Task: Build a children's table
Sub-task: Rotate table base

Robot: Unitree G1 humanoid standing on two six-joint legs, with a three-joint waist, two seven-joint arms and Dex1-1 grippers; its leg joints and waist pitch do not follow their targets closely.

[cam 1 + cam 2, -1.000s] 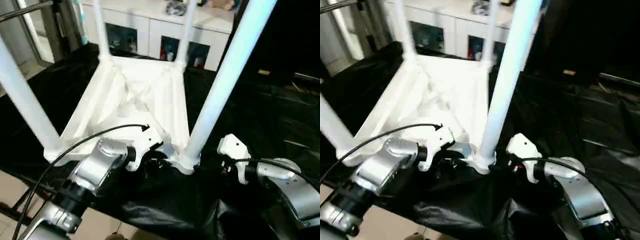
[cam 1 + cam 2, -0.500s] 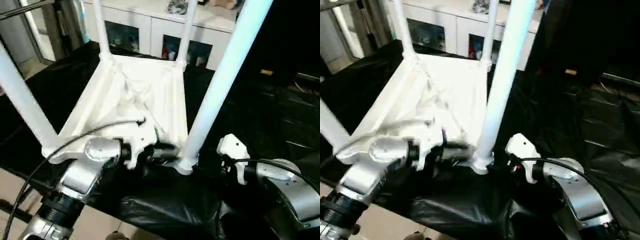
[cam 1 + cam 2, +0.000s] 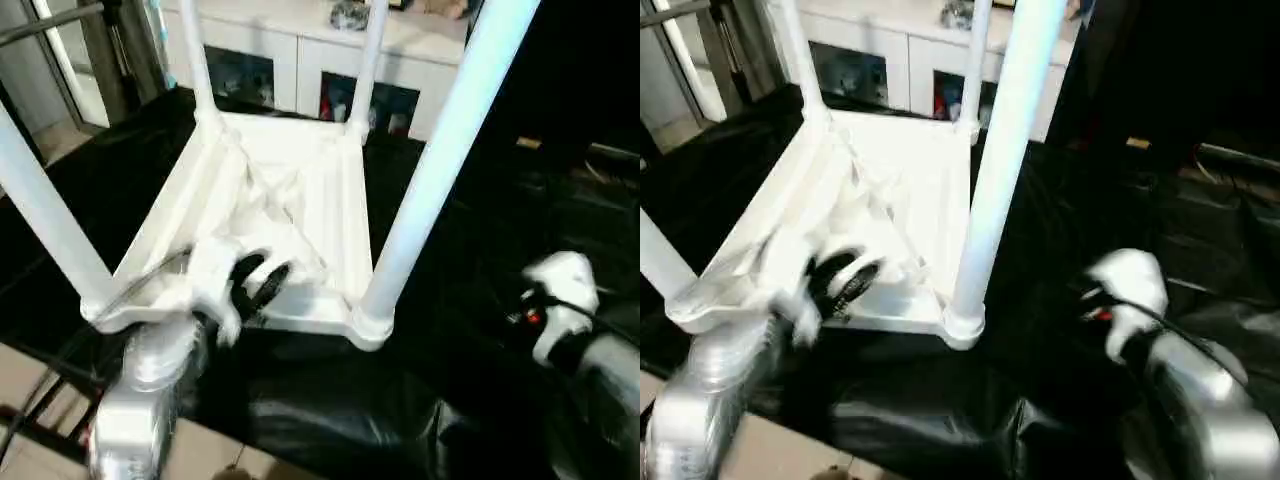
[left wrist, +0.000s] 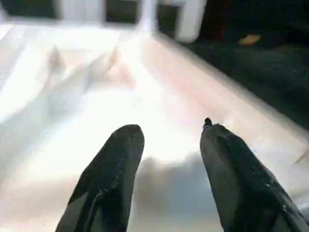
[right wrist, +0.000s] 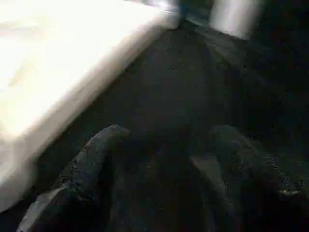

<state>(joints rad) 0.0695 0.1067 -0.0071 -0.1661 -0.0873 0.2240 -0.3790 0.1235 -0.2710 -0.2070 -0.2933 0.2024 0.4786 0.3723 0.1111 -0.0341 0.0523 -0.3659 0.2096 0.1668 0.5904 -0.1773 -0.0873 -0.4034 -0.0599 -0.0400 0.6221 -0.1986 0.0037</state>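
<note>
From the left eye view, the children's table (image 3: pixel 290 200) lies upside down on the black cloth (image 3: pixel 330 400), its four legs rising. The left gripper (image 3: pixel 255 285) hovers over the near rim, at seven o'clock of the top; the right gripper (image 3: pixel 556 300) hangs over cloth at four o'clock. At the left wrist, its black fingers (image 4: pixel 111 179) stand apart above the white underside, holding nothing. At the right wrist, the fingers (image 5: pixel 91 169) are spread over the cloth beside the table's edge.

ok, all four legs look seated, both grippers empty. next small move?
Probably pull the left gripper clear of the table top: its open fingers hold nothing over the ribbed underside, all four legs stand in their corner sockets, and the right gripper, also open, is already off over the black cloth.
</note>
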